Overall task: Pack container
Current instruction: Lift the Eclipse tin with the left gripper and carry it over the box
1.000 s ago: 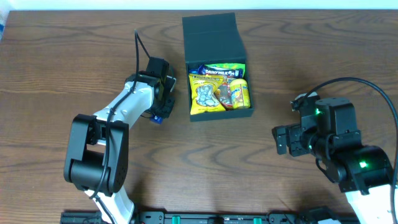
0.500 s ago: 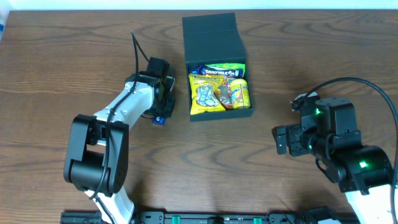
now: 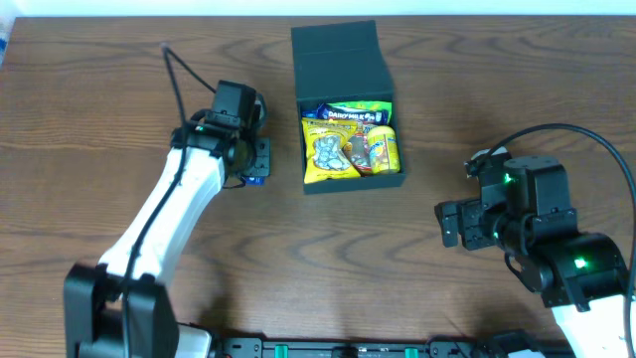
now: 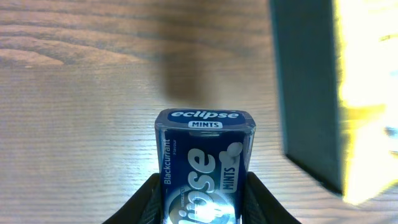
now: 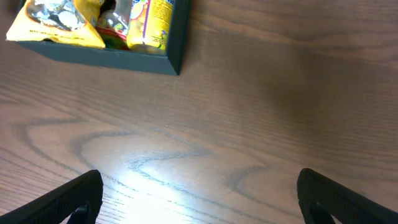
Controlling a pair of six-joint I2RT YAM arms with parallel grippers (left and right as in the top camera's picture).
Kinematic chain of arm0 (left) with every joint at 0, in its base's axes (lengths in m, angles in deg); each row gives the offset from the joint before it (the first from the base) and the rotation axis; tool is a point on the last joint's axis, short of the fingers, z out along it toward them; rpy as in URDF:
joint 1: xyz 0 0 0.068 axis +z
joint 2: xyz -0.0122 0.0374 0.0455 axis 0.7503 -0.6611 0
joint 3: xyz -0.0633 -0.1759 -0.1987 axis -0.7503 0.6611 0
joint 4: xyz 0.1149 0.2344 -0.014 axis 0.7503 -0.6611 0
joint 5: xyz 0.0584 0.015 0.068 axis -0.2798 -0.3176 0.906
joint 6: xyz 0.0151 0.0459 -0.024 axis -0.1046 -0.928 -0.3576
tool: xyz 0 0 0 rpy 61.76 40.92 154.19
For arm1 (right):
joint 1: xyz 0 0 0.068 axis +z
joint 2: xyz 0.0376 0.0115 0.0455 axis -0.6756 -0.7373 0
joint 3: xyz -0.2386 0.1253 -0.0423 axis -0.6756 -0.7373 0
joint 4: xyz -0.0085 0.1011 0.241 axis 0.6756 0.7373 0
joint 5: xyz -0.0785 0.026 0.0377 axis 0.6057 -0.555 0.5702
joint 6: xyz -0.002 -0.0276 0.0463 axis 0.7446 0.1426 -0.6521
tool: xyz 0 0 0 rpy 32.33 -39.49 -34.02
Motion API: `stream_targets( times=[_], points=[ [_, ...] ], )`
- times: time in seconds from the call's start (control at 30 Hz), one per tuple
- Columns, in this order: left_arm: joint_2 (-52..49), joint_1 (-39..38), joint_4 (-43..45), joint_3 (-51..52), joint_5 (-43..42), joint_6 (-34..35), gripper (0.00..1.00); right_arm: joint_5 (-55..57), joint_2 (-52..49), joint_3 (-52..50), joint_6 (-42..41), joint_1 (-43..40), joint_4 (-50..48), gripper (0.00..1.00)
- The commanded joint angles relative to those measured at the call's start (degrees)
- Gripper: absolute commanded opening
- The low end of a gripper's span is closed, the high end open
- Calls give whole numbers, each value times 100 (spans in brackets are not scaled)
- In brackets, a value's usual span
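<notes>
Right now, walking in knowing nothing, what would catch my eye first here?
Probably the dark box at the centre of the overhead view, its lid flipped back, stuffed with bright yellow snack packets. Just to its left, the left hand grips a blue Eclipse mints tin close beside the box's wall.

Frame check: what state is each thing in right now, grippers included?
container: lid flap open, snack packets inside.
Eclipse mints tin: clamped between the fingers, outside the container.
left gripper: shut on the Eclipse mints tin.
right gripper: open, holding nothing.
Dairy Milk bar: lying inside the container.
</notes>
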Motion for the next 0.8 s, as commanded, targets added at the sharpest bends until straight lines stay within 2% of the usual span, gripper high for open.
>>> stream_targets(
  times=[0.0, 0.2, 0.33, 0.53, 0.77],
  points=[
    [337, -144, -20, -166, -308, 715, 6, -39, 39, 4, -74, -42, 0, 99],
    [442, -713, -17, -356, -238, 1414, 5, -39, 39, 4, -74, -42, 0, 99],
    [437, -1189, 15, -643, 149, 1891, 5, -39, 39, 4, -74, -42, 0, 99],
    [197, -1506, 55, -1322, 166, 2184, 5, -42, 39, 4, -74, -42, 0, 99],
    [-691, -1528, 55, -2127, -258, 2323, 6, -39, 39, 4, -74, -42, 0, 99]
  ],
)
